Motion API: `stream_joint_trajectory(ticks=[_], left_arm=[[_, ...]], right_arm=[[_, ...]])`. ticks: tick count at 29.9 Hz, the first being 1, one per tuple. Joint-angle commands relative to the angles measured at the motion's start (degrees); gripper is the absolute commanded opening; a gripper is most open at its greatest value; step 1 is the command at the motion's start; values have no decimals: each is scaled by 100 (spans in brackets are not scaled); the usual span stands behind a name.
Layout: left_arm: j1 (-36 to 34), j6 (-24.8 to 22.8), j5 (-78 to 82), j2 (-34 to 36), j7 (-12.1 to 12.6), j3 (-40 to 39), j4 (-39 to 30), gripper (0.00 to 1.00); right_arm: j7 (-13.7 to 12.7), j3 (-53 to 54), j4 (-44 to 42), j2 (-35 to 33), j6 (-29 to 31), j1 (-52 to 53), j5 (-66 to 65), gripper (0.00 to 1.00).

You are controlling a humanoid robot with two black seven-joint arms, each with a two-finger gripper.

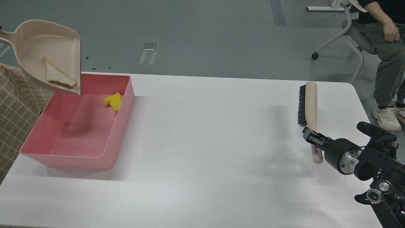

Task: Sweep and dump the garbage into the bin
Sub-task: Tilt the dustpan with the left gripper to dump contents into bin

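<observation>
Over the pink bin (79, 152), far left: dustpan (47, 53) tilted, lip down above bin's rear wall; bread slice (59, 77) lying along lip, unspilled; yellow chunk (114, 101) inside bin; left hand unseen; right hand (311, 136) clamped on brush (309, 110), bench (205, 158) right.

light: bright, even | shadows: soft on table (205, 133) | focus: mostly sharp, bin (63, 155) floor smeared
</observation>
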Motion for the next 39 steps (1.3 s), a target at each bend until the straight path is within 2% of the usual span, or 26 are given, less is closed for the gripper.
stream_joint_trajectory(ticks=[1,8,14,24,30,39], left_arm=[[4,205,26,34,0,8,-3,6],[4,258,26,148,0,-9,-257,6],[171,258,17,482,0,-18,-943,6],[276,301,140,474,0,17,-970,6],[277,618,131,430,0,17,-952,6],[180,574,17,404,0,-62,-952,7]], right_arm=[[0,0,-18,-2,-1,2,-1,0],[0,0,-70,6,-1,11,-1,0],[0,0,-88,6,-1,11,-1,0],[0,0,-97,15,-1,11,17,0],[0,0,-97,24,-1,11,34,0],[0,44,-53,24,-1,28,43,0]])
